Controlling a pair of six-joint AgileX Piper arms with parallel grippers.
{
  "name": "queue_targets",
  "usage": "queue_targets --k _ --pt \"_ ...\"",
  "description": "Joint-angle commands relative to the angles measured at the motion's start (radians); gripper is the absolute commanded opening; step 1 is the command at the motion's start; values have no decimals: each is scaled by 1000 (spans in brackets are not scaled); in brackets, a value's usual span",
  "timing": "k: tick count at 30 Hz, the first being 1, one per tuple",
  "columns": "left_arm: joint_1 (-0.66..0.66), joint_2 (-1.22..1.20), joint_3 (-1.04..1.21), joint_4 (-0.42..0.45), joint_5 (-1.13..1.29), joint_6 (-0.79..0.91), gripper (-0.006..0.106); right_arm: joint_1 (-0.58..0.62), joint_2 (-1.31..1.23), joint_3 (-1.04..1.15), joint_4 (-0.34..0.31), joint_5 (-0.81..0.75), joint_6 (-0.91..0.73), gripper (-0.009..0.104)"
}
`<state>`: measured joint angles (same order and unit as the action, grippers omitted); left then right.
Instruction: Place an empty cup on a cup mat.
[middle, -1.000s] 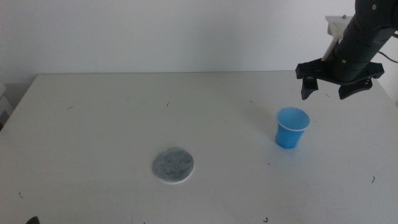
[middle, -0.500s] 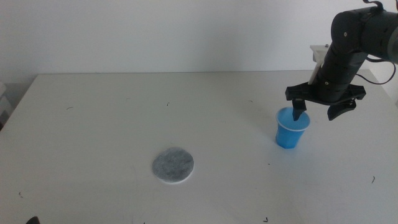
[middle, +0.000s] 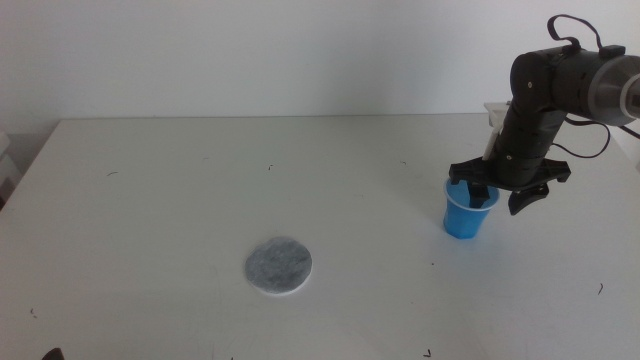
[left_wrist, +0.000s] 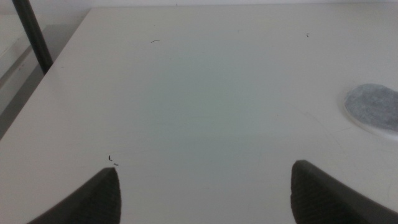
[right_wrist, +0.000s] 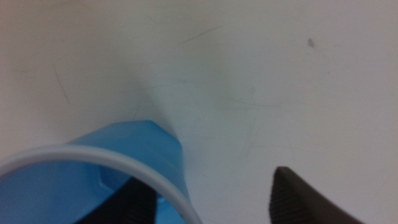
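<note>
Over the cup (middle: 469, 208), seen from the middle camera, the right gripper (middle: 499, 192) is low at the rim with its fingers spread apart, one dipping inside the cup's mouth and the other outside its wall on the side away from the cup mat (middle: 279, 265). That cup stands upright on the tabletop (middle: 200, 190), well apart from the mat, which lies bare.

From the left wrist camera, the left gripper (left_wrist: 205, 186) waits far from the cup, fingers wide apart and holding nothing, with only the mat's edge (left_wrist: 375, 107) showing beside it.

From the right wrist camera, the cup's whitish rim and blue wall (right_wrist: 140, 149) sit between the open fingers (right_wrist: 305, 196); no squeeze shows yet.

By my reckoning nothing is finished: the grasp is only being set up, and the lift, the carry to the mat and the release all remain.
</note>
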<state>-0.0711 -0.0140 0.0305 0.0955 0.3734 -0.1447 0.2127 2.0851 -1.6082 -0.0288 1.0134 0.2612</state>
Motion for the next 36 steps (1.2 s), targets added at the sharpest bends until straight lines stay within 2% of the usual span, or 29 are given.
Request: queue_targets --k 1,7,8,16,24,36 --pt "1 -12 -6 1 -67 -4 105 3 -57 -25 -12 -21 -3 36" --pt "1 -12 -6 1 -67 -4 105 3 -59 -25 -3 -38 -2 1" --pt "1 -12 -6 1 -67 -4 105 3 -59 -25 -3 -38 -2 -1" --pt "1 -12 -6 1 -67 -4 105 13 -91 -30 3 -36 -2 -1" --pt "1 -12 -6 1 -67 -4 105 59 -166 -75 47 -24 -2 -1" --pt "1 -12 -6 1 -67 -4 105 278 -177 -169 54 -18 59 -1"
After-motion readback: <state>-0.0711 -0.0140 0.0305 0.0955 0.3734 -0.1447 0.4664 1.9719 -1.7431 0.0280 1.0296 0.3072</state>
